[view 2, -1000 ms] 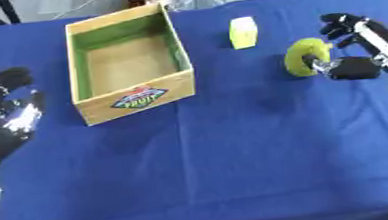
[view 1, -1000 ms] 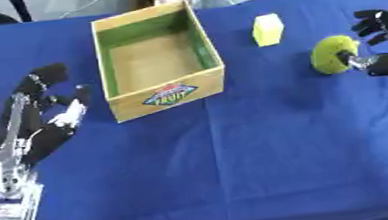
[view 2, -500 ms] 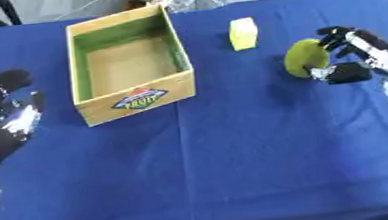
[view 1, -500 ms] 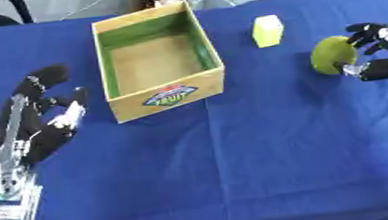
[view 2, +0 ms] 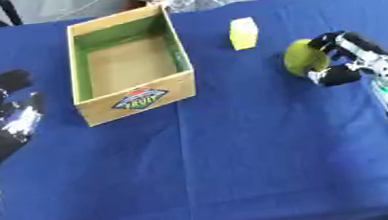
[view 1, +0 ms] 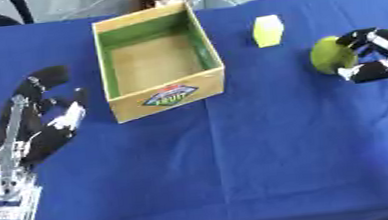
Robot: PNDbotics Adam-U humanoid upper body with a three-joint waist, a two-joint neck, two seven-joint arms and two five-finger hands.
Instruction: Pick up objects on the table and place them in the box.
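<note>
Curling our right hand (view 2: 351,60) around the round yellow-green fruit (view 2: 302,57), we have fingers over its top and the thumb below it, at the right side of the blue table (view 2: 235,143). Our left hand (view 1: 45,122) rests open at the left, fingers up, holding nothing, beside the wooden box (view 1: 154,60). A pale yellow block (view 1: 268,30) stands between the box and the fruit, apart from both.

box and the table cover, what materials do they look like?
Box: looks like cardboard or thin wood, matte tan outside with a printed label, green lining inside; the look leaves it open. Table cover: appears to be blue fabric, matte, with soft creases showing.
</note>
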